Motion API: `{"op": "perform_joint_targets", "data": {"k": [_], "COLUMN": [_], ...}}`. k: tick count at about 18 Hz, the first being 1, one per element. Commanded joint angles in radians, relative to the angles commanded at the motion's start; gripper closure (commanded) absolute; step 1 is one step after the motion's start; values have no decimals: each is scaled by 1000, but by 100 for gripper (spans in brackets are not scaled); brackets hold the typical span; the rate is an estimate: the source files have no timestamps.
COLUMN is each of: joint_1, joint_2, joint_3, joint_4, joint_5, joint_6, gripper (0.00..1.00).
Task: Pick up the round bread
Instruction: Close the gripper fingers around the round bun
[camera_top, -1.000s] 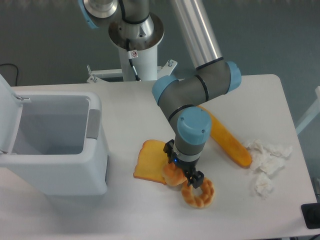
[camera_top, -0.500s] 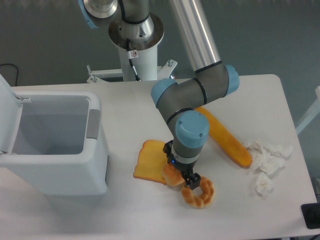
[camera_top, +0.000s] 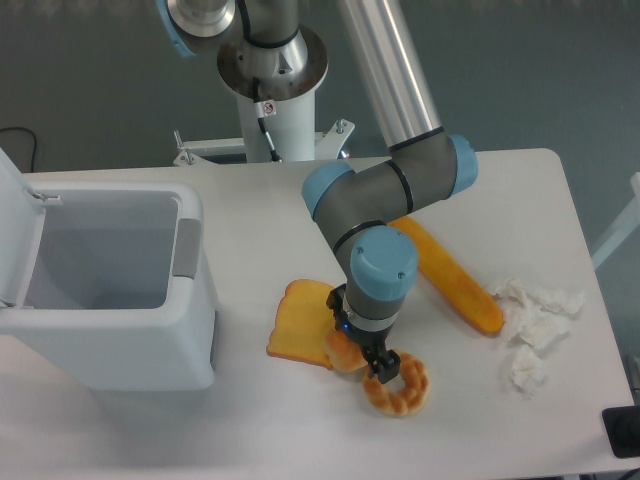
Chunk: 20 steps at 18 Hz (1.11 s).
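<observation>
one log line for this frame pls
phase: grasping | gripper: down at round bread, closure unclear | bread: on table, between toast slice and ring bread | not lifted

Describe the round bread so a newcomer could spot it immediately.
Start at the white bin, then move right past the flat toast slice. The round bread sits at its right corner, under the end effector. It is a small, domed bun with no hole, unlike the twisted ring bread.
</observation>
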Motion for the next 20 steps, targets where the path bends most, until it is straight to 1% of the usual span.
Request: {"op": "perform_joint_targets", "data": {"k": [14,16,18,19,20], "joint_1": [-6,-8,-8,-8,-8], "joint_2": [5,5,3,3,0], "joint_3": [-9,-9,-8,-8,-6], "joint_4": [-3,-2,-2,-2,-2], "joint_5": [2,2,2,3,2], "joint_6": [14,11,9,9,9], "gripper": [0,14,22,23,27]}}
